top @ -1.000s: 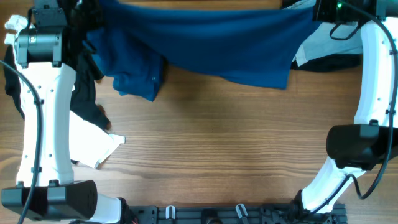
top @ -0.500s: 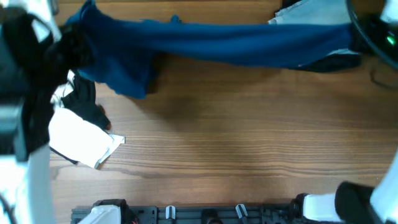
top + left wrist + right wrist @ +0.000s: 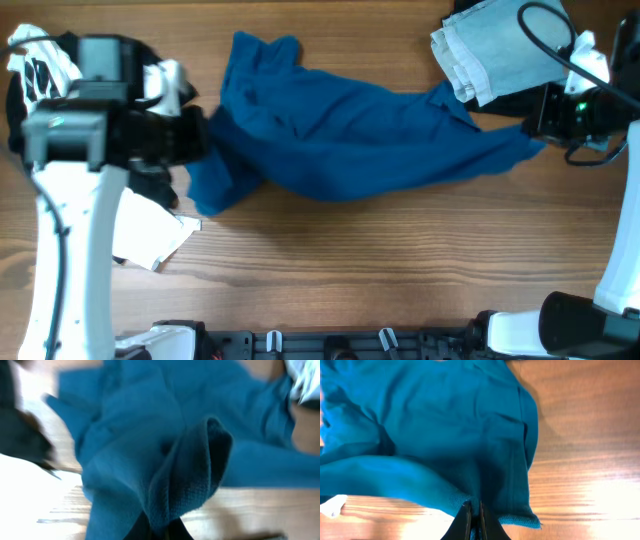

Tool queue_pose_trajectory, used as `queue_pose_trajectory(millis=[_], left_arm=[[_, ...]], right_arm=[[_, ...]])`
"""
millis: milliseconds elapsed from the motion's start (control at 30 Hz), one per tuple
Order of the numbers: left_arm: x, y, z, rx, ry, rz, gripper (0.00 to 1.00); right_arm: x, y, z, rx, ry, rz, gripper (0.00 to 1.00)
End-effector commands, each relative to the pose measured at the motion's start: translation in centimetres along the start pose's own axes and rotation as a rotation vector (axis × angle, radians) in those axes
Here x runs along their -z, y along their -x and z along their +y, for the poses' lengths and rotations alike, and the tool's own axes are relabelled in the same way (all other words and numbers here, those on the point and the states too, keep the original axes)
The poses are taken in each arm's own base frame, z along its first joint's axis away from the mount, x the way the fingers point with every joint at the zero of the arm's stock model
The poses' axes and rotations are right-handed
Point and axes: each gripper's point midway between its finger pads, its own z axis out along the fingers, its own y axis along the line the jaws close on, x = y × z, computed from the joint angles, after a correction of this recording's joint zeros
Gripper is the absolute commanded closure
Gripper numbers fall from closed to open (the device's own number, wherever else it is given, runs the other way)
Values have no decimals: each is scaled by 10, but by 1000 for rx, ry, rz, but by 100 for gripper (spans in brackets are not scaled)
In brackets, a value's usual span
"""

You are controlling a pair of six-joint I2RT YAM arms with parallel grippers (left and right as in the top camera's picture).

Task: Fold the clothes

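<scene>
A deep-blue shirt lies crumpled and stretched across the far half of the wooden table. My left gripper is shut on its left end. In the left wrist view a fold of the blue shirt rises from between the dark fingertips. My right gripper is shut on the shirt's right end, and the right wrist view shows the hem of the shirt pinched between closed fingers. A black garment and a white garment lie under my left arm.
A folded pale grey cloth rests on a dark garment at the back right. A white piece with black marks sits at the back left. Bare wood fills the near half of the table.
Both arms have moved toward the near side, and the left one has come down. The shirt, earlier stretched high along the far edge, now sags onto the table between the grippers.
</scene>
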Motion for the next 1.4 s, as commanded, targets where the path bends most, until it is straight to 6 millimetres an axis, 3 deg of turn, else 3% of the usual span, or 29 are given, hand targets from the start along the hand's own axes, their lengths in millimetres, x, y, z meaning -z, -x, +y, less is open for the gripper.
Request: queue_pose_trajectory(millis=[0, 167, 267, 367, 467, 533, 633, 700, 733, 833, 933, 1000, 1100, 1167, 1267, 1367], left_arm=[[-37, -38, -24, -81, -42, 172, 96], [-92, -101, -34, -98, -3, 362, 96], [-121, -140, -31, -80, 36, 446, 96], [-133, -167, -24, -42, 80, 505, 93], [-136, -177, -23, -49, 95, 529, 78], [-136, -176, -23, -54, 96, 524, 53], [-139, -169, -23, -50, 91, 496, 35], [-134, -154, -27, -46, 69, 458, 27], [-129, -141, -32, -65, 46, 425, 22], [-110, -78, -50, -153, -1, 217, 0], [-98, -1, -75, -229, -103, -73, 0], [-98, 40, -75, -229, -122, -212, 0], [-114, 77, -65, -264, -101, -300, 0], [-140, 94, -54, -309, -74, -311, 0], [-179, 107, -40, -355, -46, -296, 1], [-217, 125, -15, -327, 34, -313, 2]], right_arm=[[-5, -12, -12, -81, -34, 27, 96], [-30, -27, -33, -143, -113, 104, 95], [-41, -22, -36, -151, -102, 86, 92], [-44, -14, -37, -165, -101, 55, 88], [-44, -12, -38, -163, -105, 47, 82], [-44, -12, -38, -155, -104, 48, 77], [-44, -13, -38, -155, -103, 49, 67], [-45, -9, -32, -131, -70, 38, 64], [-45, -6, -22, -92, -9, 29, 57], [-47, 9, 13, 48, 146, -28, 35], [-70, 28, 29, 139, 88, -52, 26], [-89, 40, 29, 115, 22, -57, 26], [-125, 56, 35, 122, 2, -43, 27], [-150, 59, 37, 127, 1, -8, 30], [-174, 58, 42, 137, 2, 30, 32], [-180, 60, 48, 153, 7, 25, 32]])
